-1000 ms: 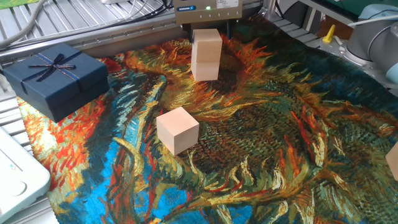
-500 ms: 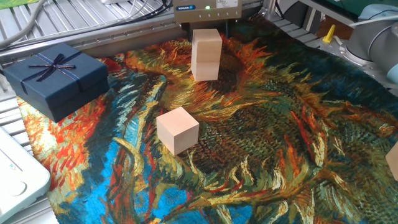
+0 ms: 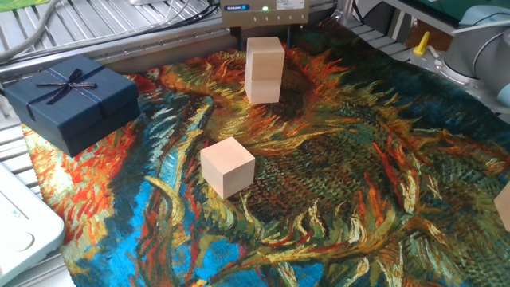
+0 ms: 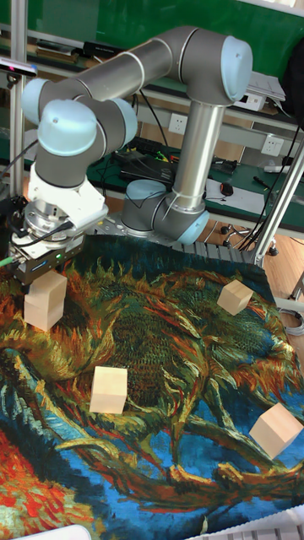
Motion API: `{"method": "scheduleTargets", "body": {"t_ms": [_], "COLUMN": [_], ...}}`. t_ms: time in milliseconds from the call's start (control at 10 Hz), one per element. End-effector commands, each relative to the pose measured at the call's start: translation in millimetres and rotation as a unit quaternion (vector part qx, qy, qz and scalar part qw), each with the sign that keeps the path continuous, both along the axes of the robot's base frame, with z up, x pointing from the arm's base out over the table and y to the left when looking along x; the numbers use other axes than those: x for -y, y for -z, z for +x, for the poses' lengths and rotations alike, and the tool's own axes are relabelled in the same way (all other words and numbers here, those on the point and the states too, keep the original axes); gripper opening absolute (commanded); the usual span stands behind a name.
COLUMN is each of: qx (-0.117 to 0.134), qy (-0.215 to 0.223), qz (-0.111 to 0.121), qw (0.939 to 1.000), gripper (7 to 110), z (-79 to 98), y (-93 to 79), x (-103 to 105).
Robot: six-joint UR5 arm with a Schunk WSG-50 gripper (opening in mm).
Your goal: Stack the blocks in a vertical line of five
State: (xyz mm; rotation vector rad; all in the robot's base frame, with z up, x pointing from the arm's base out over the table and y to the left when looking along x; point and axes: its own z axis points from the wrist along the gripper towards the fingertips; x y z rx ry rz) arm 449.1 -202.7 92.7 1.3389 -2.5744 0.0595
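Two pale wooden blocks stand stacked at the far side of the cloth, the upper block point(image 3: 264, 54) point(image 4: 49, 287) squarely on the lower block point(image 3: 263, 88) point(image 4: 41, 315). My gripper point(image 3: 265, 33) point(image 4: 40, 272) hangs just over the stack, open, with a finger on each side of the upper block's top edge and a gap to it. A loose block point(image 3: 227, 166) point(image 4: 109, 390) lies mid-cloth. Another block point(image 4: 235, 296) rests at the back right, and a third loose block point(image 3: 504, 206) point(image 4: 275, 429) sits near the right edge.
A dark blue gift box point(image 3: 72, 100) with ribbon sits at the left edge of the sunflower-pattern cloth point(image 3: 343, 183). A white device point(image 3: 20, 227) is at the front left corner. Metal rails and cables run behind the stack.
The gripper has risen slightly above the stack. The blocks have not moved.
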Motion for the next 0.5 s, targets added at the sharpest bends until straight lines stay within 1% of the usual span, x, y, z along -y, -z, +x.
{"method": "scheduleTargets", "body": {"t_ms": [0, 100, 200, 300, 400], "qx": [0.021, 0.028, 0.034, 0.035, 0.035], "qy": [0.023, 0.026, 0.025, 0.029, 0.031], "qz": [-0.009, 0.005, 0.011, 0.014, 0.022], "qw": [0.9995, 0.9993, 0.9990, 0.9989, 0.9987], "gripper": [88, 88, 88, 88, 88], "z": [4.6, 6.5, 8.9, 7.6, 7.4], "y": [-10.4, -11.1, -11.9, -13.3, -14.0], "x": [-6, -14, -17, -19, -25]}}
